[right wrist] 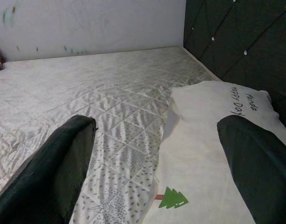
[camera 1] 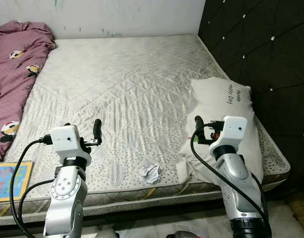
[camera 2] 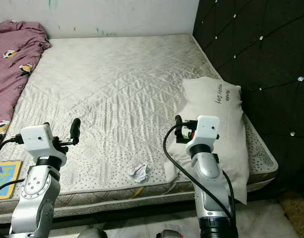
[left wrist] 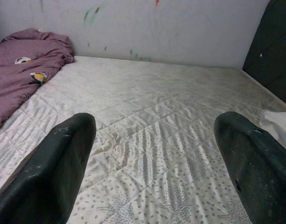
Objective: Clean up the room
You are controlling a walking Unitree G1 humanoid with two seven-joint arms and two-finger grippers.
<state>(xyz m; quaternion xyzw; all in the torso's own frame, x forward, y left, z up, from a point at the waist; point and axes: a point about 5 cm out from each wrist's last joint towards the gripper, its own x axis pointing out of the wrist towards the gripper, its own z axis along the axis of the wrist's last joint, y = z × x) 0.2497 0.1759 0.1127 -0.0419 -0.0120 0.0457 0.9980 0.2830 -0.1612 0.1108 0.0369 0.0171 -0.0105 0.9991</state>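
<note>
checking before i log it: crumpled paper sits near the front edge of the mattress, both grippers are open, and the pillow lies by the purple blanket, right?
Not quite. The pillow lies by the dark headboard, across the mattress from the purple blanket, as the left eye view shows. The crumpled paper, open left gripper and open right gripper are right.

Quilted mattress (camera 1: 127,89), maroon blanket (camera 1: 13,74) at left; pillow (camera 1: 226,124) right; crumpled paper (camera 1: 150,172) near front edge

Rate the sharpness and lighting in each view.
Eye views: evenly lit, sharp; the paper wad and pillow print are legible, shadow only under the bed edge. Left wrist view: mattress sharp, close fingers soft. Right wrist view: likewise, fingers blurred, no glare.
</note>
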